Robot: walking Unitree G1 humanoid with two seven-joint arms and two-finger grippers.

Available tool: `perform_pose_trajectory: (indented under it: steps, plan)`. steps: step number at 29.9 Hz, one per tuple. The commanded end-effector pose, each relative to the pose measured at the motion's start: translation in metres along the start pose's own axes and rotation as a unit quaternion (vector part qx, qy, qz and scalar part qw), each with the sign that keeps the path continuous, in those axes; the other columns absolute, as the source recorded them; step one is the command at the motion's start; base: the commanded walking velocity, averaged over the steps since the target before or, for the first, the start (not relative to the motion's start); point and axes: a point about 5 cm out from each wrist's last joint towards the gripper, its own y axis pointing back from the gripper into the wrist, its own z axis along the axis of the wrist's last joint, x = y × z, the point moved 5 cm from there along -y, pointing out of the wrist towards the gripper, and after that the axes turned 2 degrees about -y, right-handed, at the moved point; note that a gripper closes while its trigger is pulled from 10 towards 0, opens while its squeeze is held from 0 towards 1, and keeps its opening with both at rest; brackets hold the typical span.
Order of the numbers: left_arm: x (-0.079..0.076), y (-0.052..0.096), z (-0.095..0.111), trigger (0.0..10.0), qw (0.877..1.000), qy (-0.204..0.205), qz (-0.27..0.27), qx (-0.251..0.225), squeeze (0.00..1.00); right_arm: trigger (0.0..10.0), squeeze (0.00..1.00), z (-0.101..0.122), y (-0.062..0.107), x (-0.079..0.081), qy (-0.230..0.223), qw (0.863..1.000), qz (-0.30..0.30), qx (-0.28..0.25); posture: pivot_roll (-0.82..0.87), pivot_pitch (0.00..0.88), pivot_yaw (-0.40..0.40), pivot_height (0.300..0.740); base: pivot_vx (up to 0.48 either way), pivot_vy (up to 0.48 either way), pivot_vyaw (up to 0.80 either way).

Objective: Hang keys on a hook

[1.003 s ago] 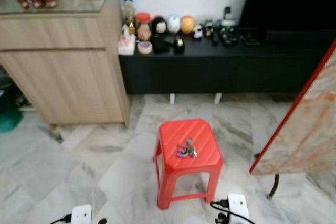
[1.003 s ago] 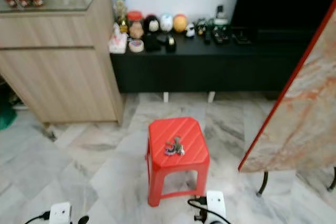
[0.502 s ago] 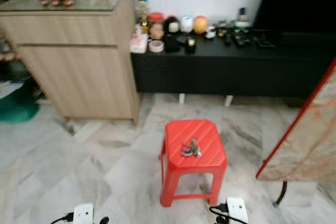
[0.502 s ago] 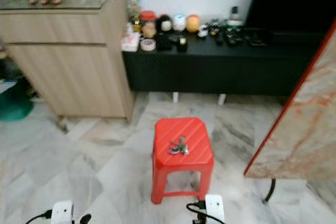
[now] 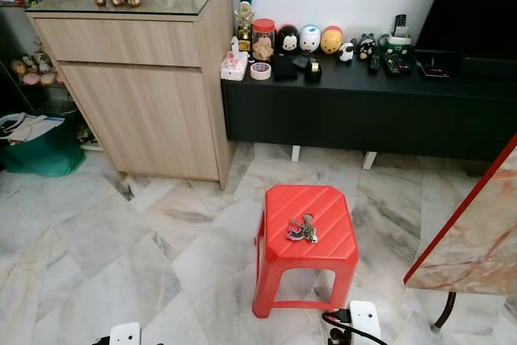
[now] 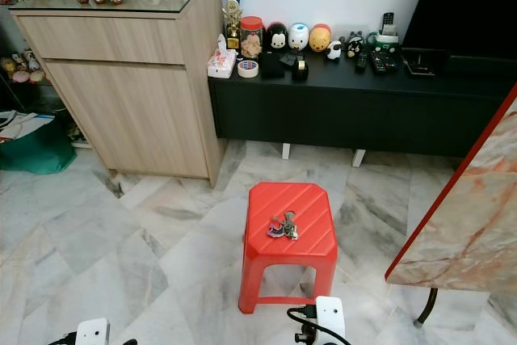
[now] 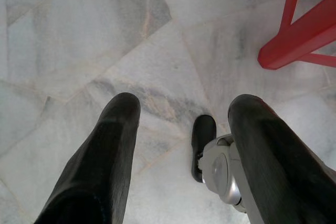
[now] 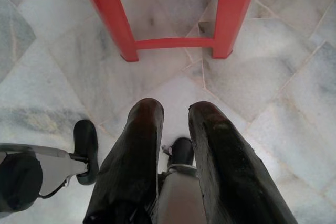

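- The marble floor (image 5: 105, 240) spreads across my head view, grey-veined tiles laid on the diagonal.
- At 10 o'clock from the middle of that view I see a pale wooden cabinet (image 5: 153, 103) with a glass top carrying small ornaments.
- At 1 o'clock a low black console (image 5: 363, 111) runs along the white wall, its top lined with jars, round toy heads, a roll of tape and remote controls.
- At 4 o'clock a marble-patterned tabletop with a red edge (image 5: 477, 240) tilts in from the side, one dark leg under it.
- Just below centre, at 6 o'clock, stands a red plastic stool (image 5: 307, 244), four legs on the floor.
- The keys (image 5: 302, 230) lie in a bunch on the stool's seat, near its middle, touched by neither claw.
- My left gripper (image 7: 178, 124) hangs low over the floor, its two black fingers well apart and empty, with a stool leg off at 2 o'clock beyond the tips.
- My right gripper (image 8: 176, 114) also points at the floor, fingers a narrow gap apart and holding nothing, the stool's legs ahead at 12 o'clock.
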Motion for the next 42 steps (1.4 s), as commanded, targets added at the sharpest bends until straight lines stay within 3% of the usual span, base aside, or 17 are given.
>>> perform_pose_trajectory:
  steps: [1,5,10,20,28,30,42]
  plan:
    - [0.0012,0.0006,-0.0027,10.0,1.0,-0.002,0.001,0.005,0.0,10.0,0.0,0.0023,-0.0003,0.0011,-0.004,1.0,0.003,-0.005,0.1,0.018,-0.021,0.74,0.0,0.0,0.0]
    - [0.0007,0.0004,-0.0024,10.0,1.0,0.0,0.0,0.005,0.0,10.0,0.0,0.0076,-0.0006,0.0029,0.032,0.999,0.009,-0.016,0.1,0.022,-0.02,0.74,0.0,0.0,0.0]
    - [-0.0002,0.0004,-0.0029,10.0,1.0,0.0,-0.001,0.007,0.0,10.0,0.0,0.0045,-0.0005,0.0025,0.039,0.999,0.007,-0.007,0.1,0.027,-0.023,0.74,0.0,0.0,0.64]
    - [0.0002,0.0005,-0.0034,10.0,1.0,0.002,0.0,0.008,0.0,10.0,0.0,0.0047,-0.0005,0.0031,0.028,1.0,0.009,-0.009,0.1,0.038,-0.025,0.74,0.096,0.0,0.0]
    - [-0.0014,0.0006,-0.0042,10.0,1.0,0.004,-0.001,0.009,0.0,10.0,0.0,0.0067,-0.0003,0.0011,0.064,0.998,0.006,-0.013,0.09,0.05,-0.026,0.74,0.12,0.0,0.57]
    - [-0.002,0.0005,-0.004,10.0,1.0,0.004,-0.002,0.009,0.0,10.0,0.0,0.006,-0.0002,0.0005,0.045,0.999,0.006,-0.013,0.09,0.051,-0.027,0.74,0.12,0.0,0.0]
    - [-0.0025,0.0009,-0.0052,10.0,1.0,0.003,-0.002,0.01,0.0,10.0,0.0,0.0038,0.0001,0.0006,0.044,0.999,0.007,-0.01,0.09,0.03,-0.024,0.74,0.24,0.0,0.0]
